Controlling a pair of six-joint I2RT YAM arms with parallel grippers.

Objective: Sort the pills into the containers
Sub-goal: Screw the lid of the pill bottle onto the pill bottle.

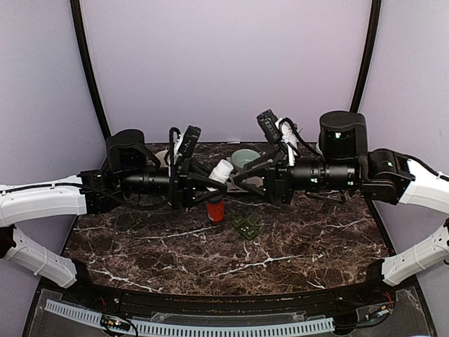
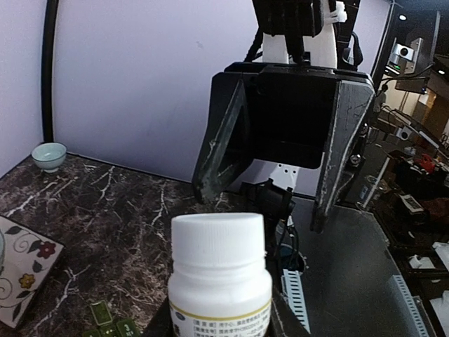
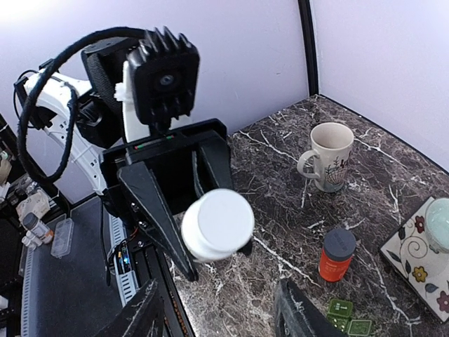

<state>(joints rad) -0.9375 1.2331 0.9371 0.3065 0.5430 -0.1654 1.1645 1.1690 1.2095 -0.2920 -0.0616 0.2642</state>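
My left gripper (image 1: 212, 184) is shut on a white pill bottle (image 1: 220, 170), held above the table with its white cap on. In the left wrist view the bottle (image 2: 219, 274) fills the bottom centre. My right gripper (image 1: 237, 178) faces the cap from the right, open and apart from it; its fingers (image 2: 340, 154) are only partly spread. In the right wrist view the bottle (image 3: 217, 225) sits cap-on ahead of my open right gripper (image 3: 221, 316). The dark green containers (image 1: 247, 225) lie on the marble below. No loose pills show.
An orange bottle with a dark cap (image 1: 215, 209) stands under the white bottle, next to the containers (image 3: 347, 316). A beige mug (image 3: 330, 156) stands further back. A pale green bowl (image 1: 244, 158) rests on a floral tile (image 3: 421, 260). A second small bowl (image 2: 49, 156) stands by the wall.
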